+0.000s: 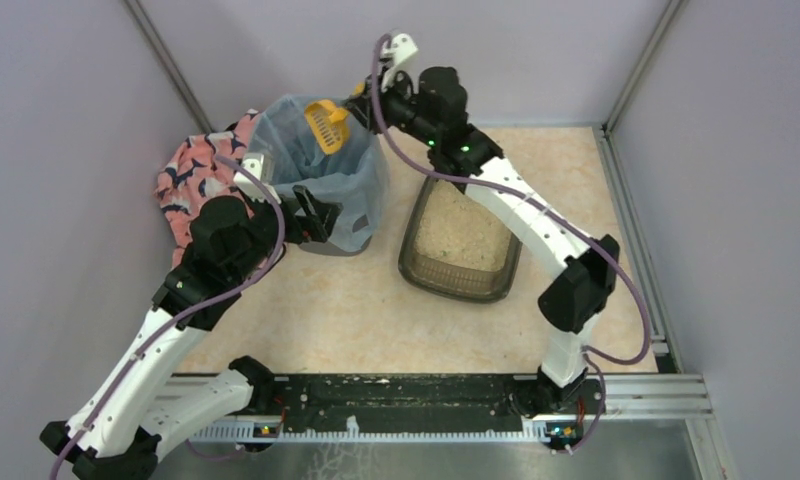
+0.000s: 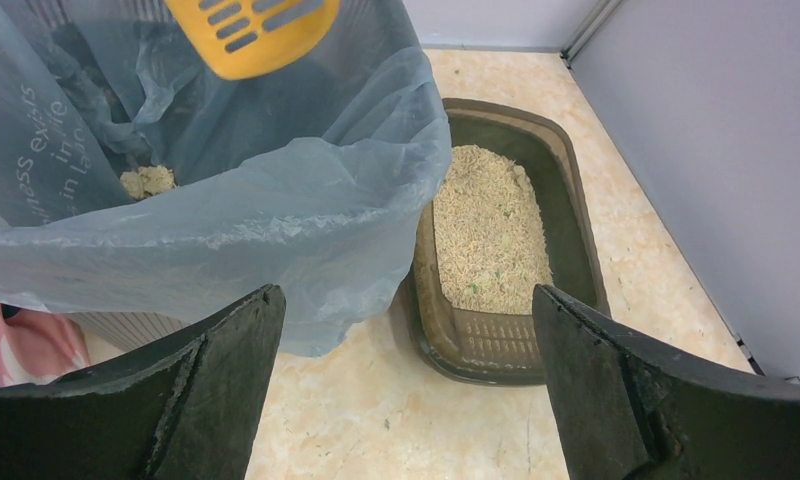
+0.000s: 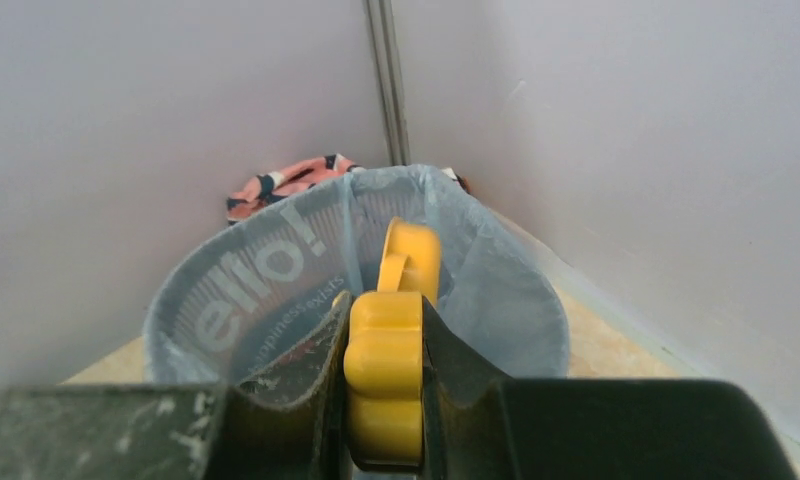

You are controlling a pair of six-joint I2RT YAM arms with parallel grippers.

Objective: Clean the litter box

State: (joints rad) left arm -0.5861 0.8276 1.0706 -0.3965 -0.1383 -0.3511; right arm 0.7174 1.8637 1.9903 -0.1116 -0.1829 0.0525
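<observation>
Litter box (image 1: 461, 250) sits on the surface (image 1: 356, 310), just right of the bag-lined bin (image 1: 361, 200). Right fingers (image 3: 296, 375) pinch the yellow scoop (image 3: 384, 370) by its handle, slotted head over the bin's mouth. Left fingers (image 2: 216, 380) gape wide, empty, near the bin's side.

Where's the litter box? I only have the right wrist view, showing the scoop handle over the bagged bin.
Observer: The litter box sits close beside the bin, on the right arm's side.
Operator: Anything dumped in the bin?
Observer: Yes, a small clump of litter lies inside it.
Operator: And the other arm?
Observer: The left fingers stand wide open, holding nothing, just in front of the bin.
</observation>
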